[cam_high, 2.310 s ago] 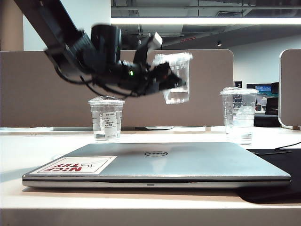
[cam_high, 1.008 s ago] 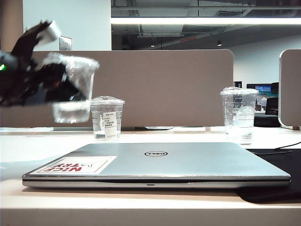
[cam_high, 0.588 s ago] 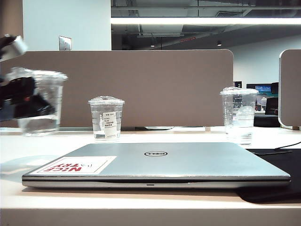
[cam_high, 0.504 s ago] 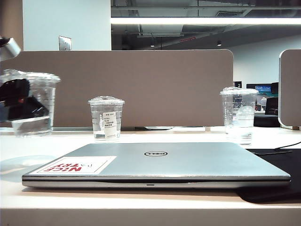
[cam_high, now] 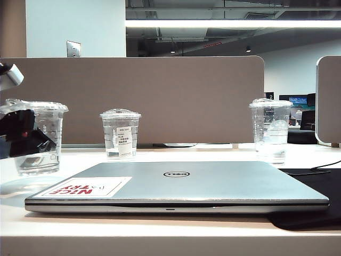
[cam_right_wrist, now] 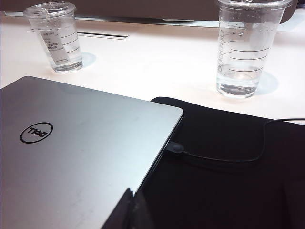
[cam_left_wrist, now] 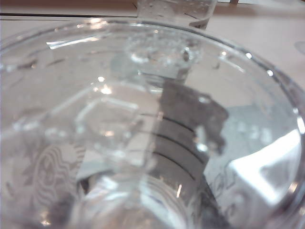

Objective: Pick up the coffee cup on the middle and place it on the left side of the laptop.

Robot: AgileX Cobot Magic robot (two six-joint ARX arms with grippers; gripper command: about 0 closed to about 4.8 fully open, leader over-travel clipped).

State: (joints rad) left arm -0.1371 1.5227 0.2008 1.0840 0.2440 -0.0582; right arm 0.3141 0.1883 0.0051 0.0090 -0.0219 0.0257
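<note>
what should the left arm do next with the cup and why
Probably ease the cup straight down, then open. The left gripper grips it at the exterior view's left edge, left of the laptop, upright, its base seemingly at or just above the table. The right gripper isn't in the exterior view.

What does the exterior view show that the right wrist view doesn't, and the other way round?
Only the exterior view shows the left gripper at the far left, closed on the coffee cup, which sits low by the laptop's left side; whether its base touches the table I cannot tell. It also shows the laptop's white corner sticker.

Only the right wrist view shows the cable plugged into the laptop's edge. The right gripper appears only there.

Both show the laptop, the labelled cup and the tall cup.
</note>
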